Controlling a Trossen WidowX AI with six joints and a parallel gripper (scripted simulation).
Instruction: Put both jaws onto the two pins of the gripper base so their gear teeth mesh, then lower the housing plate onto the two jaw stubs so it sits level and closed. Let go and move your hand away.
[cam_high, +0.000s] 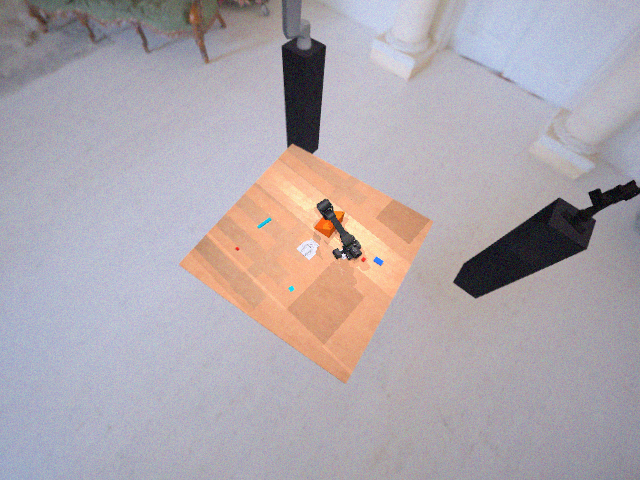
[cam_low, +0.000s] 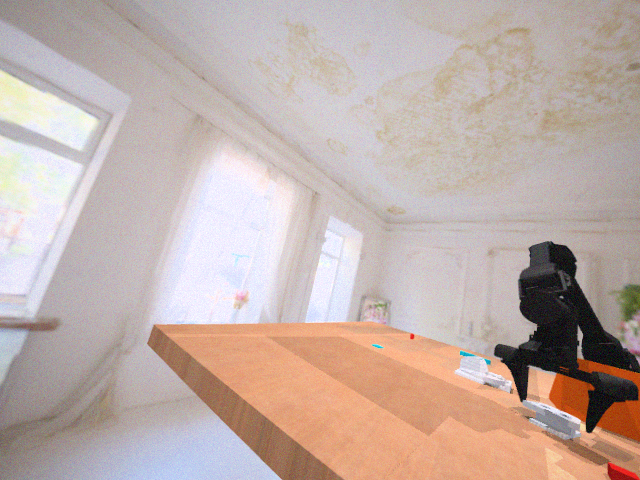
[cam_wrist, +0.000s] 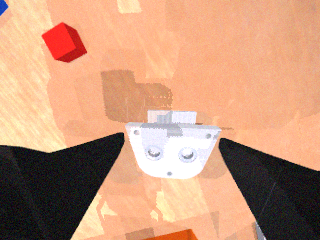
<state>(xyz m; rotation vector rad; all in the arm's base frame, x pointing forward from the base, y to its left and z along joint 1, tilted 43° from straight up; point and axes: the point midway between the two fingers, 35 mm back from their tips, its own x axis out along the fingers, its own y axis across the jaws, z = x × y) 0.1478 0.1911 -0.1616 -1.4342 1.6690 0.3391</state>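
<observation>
A white plate (cam_high: 344, 256) (cam_low: 553, 419) (cam_wrist: 170, 162) with two round holes, apparently the housing plate, is low over the table; a narrower white part shows at its far edge. My gripper (cam_low: 555, 415) (cam_wrist: 170, 139) is open, its fingertips on either side of the plate with nothing clamped. Whether a fingertip touches the plate is unclear. Another white assembly (cam_high: 308, 249) (cam_low: 478, 370) lies on the table away from the gripper, apparently the gripper base with jaws; the pins and gear teeth are too small to make out.
An orange container (cam_high: 325, 226) (cam_wrist: 175, 236) stands close behind the gripper. A red cube (cam_high: 363, 259) (cam_wrist: 62, 42) and a blue block (cam_high: 378, 261) lie near the plate. A cyan bar (cam_high: 264, 222), a small cyan piece (cam_high: 291, 288) and another red piece (cam_high: 237, 248) lie farther off.
</observation>
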